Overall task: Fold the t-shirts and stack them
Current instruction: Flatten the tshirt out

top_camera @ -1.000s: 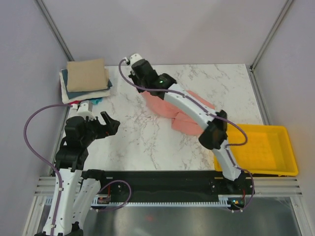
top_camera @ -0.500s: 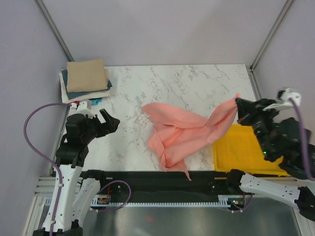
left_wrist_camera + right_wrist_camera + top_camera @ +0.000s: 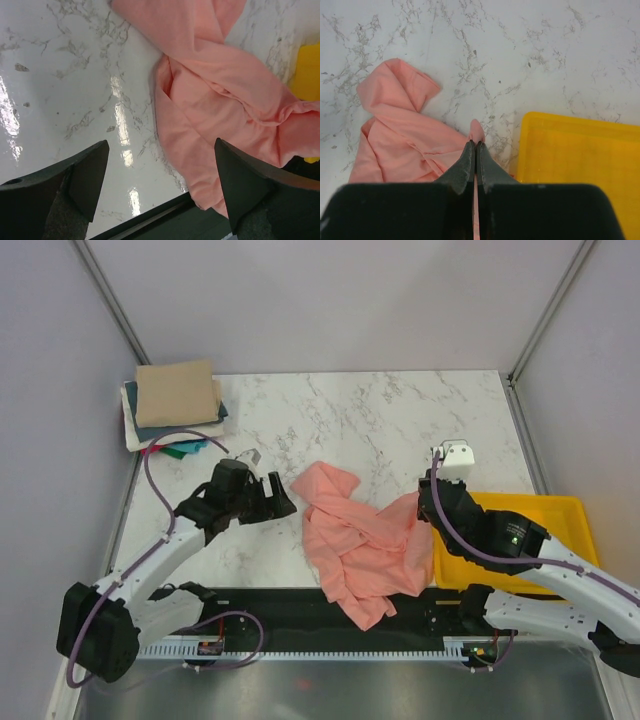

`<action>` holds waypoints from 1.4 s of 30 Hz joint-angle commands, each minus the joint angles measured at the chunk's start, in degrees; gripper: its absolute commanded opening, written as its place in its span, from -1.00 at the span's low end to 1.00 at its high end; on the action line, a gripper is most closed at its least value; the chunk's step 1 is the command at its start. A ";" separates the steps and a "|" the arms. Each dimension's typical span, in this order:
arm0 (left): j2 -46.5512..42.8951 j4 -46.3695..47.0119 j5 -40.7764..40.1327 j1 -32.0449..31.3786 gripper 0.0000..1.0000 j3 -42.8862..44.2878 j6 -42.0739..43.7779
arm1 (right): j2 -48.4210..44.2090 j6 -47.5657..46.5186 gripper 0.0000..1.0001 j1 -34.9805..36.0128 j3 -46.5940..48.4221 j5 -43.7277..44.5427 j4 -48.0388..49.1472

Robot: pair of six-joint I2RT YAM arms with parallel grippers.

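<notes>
Right gripper (image 3: 475,145) was pinched shut on a fold of the salmon-pink t-shirt (image 3: 360,550), raising one edge, likely to draw the cloth flat. Left gripper (image 3: 160,144) hung wide apart just beside the shirt's other side, gripping nothing, probably set for a second corner. Soft and crumpled, the shirt lay on the glossy marble table (image 3: 380,410), reaching the hard yellow tray (image 3: 520,498). Farther back-left sat the folded stack (image 3: 175,400), tan on top.

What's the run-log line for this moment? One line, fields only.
left gripper: open, beside salmon-pink t-shirt | right gripper: shut on its edge | t-shirt: crumpled, unfolded
</notes>
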 commanded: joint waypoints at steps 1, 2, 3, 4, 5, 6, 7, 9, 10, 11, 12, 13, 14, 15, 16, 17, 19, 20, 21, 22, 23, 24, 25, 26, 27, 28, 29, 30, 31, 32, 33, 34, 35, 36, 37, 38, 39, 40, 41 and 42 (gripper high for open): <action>4.43 9.76 -2.81 -1.67 0.87 -0.86 -3.90 | -0.15 0.49 -1.00 -0.03 -0.53 2.17 2.26; 6.45 11.86 -2.99 -1.67 0.88 -0.51 -3.99 | -0.24 0.49 -1.00 -0.03 -0.97 2.17 2.78; 10.12 12.66 -3.25 -1.59 0.89 0.62 -4.08 | -0.32 0.32 -1.00 -0.03 -1.41 2.34 3.22; 12.51 13.37 -4.12 -1.67 0.89 1.50 -4.34 | -0.24 0.49 -1.00 0.06 -2.28 2.26 3.49; 14.53 13.90 -4.48 -1.59 0.90 3.25 -4.43 | -0.15 0.40 -1.00 -0.03 -2.73 2.26 4.10; 18.64 15.81 -4.57 -1.59 0.93 3.88 -4.60 | 0.11 0.58 -1.00 -0.03 -3.51 2.08 4.37; 20.34 16.88 -4.92 -1.59 0.94 4.58 -5.30 | 0.55 0.67 -1.00 -0.03 -3.87 1.73 4.63; 25.76 20.29 -4.66 -1.50 0.97 6.34 -5.92 | 1.17 1.02 -1.00 -0.03 -4.83 1.29 5.51; 27.45 21.01 -4.31 -1.50 0.98 6.96 -6.79 | 1.60 1.02 -1.00 -0.03 -5.19 0.94 5.69; 29.47 21.80 -4.22 -1.50 0.98 8.27 -7.15 | 1.87 1.19 -1.00 -0.03 -5.45 0.50 6.30; 31.06 22.85 -3.96 -1.50 0.98 8.80 -7.41 | 2.22 1.11 -1.00 -0.03 -5.98 0.24 6.57; 34.47 24.08 -3.61 -1.50 0.97 9.59 -8.03 | 2.66 0.93 -1.00 -0.12 -6.24 0.06 6.92; 35.89 24.10 -3.43 -1.50 0.95 11.25 -8.29 | 2.92 0.84 -1.00 -0.03 -6.51 -0.03 7.35; 37.30 25.58 -3.25 -1.50 0.87 11.97 -8.47 | 3.10 0.84 -1.00 -0.03 -6.77 -0.12 7.36; 40.01 26.37 -2.47 -1.50 0.82 12.76 -8.73 | 3.45 0.67 -1.00 -0.38 -6.95 -0.03 7.45; 41.08 26.47 -2.29 -1.50 0.72 14.59 -8.82 | 3.54 0.67 -1.00 -0.56 -7.12 0.15 7.62; 42.76 26.47 -2.37 -1.50 0.27 16.27 -9.08 | 3.89 0.49 -1.00 -1.78 -7.47 0.15 7.88; 43.20 26.47 -2.89 -1.59 0.07 17.67 -9.09 | 4.07 0.14 -1.00 -2.22 -7.65 0.15 8.06; 42.94 26.38 -3.16 -1.50 -0.33 18.21 -9.26 | 3.90 0.05 -1.00 -2.75 -7.83 -0.20 8.15; 42.51 26.12 -4.03 -1.50 -0.54 18.91 -9.09 | 3.98 -0.21 -1.00 -4.06 -7.83 -0.38 8.41; 41.11 24.73 -4.65 -1.41 -0.81 20.66 -9.09 | 3.81 -1.00 -1.00 -4.59 -7.91 -0.73 8.85; 40.05 22.54 -5.18 -1.50 -0.96 21.46 -9.09 | 3.81 -1.53 -1.00 -5.21 -7.48 -0.82 9.03; 38.39 21.38 -6.32 -1.41 -0.96 22.25 -8.56 | 3.81 -2.23 -1.00 -6.69 -6.95 -1.08 9.12; 36.63 18.59 -7.02 -1.41 -0.96 23.39 -8.30 | 3.81 -3.02 -1.00 -7.41 -6.17 -1.00 9.12; 32.17 16.73 -7.90 -1.41 -0.96 24.09 -7.95 | 3.72 -4.85 -1.00 -8.02 -3.98 -0.91 9.03; 29.87 14.36 -9.39 -1.15 -0.96 24.88 -6.81 | 3.54 -5.83 -1.00 -9.07 -2.66 -0.39 9.03; 27.32 12.60 -10.36 -0.97 -0.96 26.46 -6.10 | 3.54 -6.79 -1.00 -9.43 -1.16 -0.03 8.94; 21.64 8.23 -11.68 -0.88 -0.96 27.43 -5.40 | 3.46 -8.89 -1.00 -9.78 2.07 0.49 8.85; 19.15 5.93 -13.95 -0.80 -0.96 28.57 -3.83 | 3.28 -9.96 -1.00 -10.05 3.84 1.11 8.85; 16.42 3.81 -15.02 -0.62 -0.96 31.37 -2.94 | 3.37 -11.27 -1.00 -10.22 5.60 2.51 8.77; 14.31 -0.91 -16.16 -0.53 -0.96 33.05 -1.89 | 3.45 -12.33 -1.00 -10.23 9.10 3.56 8.77; 10.63 -3.04 -18.17 -0.62 -0.96 34.81 0.04 | 3.63 -14.86 -1.00 -10.23 10.88 4.44 8.85; 9.20 -5.41 -19.06 -0.53 -0.96 38.39 0.92 | 3.72 -16.02 -1.00 -10.23 12.63 6.19 8.85; 8.06 -7.44 -19.77 -0.53 -0.96 40.34 1.72 | 3.72 -16.99 -1.00 -10.23 16.13 6.65 8.77; 5.96 -11.63 -20.64 -0.53 -0.96 42.10 3.03 | 3.46 -19.35 -1.00 -10.23 17.65 7.09 9.46; 5.16 -13.68 -20.91 -0.53 -0.96 45.51 3.48 | 3.19 -20.24 -1.00 -10.14 20.27 7.53 9.82; 4.36 -15.52 -21.09 -0.53 -0.96 47.11 4.00 | 2.76 -21.21 -1.00 -10.22 21.43 7.53 10.26; 2.96 -19.46 -21.18 -0.53 -0.96 48.69 4.27 | 1.62 -22.00 -1.00 -10.23 22.40 7.44 10.69; 2.08 -20.98 -21.27 -0.53 -0.96 51.15 4.19 | 0.83 -22.97 -1.00 -10.14 23.10 7.18 11.57; 1.20 -22.65 -21.44 -0.53 -0.96 52.04 4.01 | -0.92 -23.41 -1.00 -10.22 24.07 6.66 12.10</action>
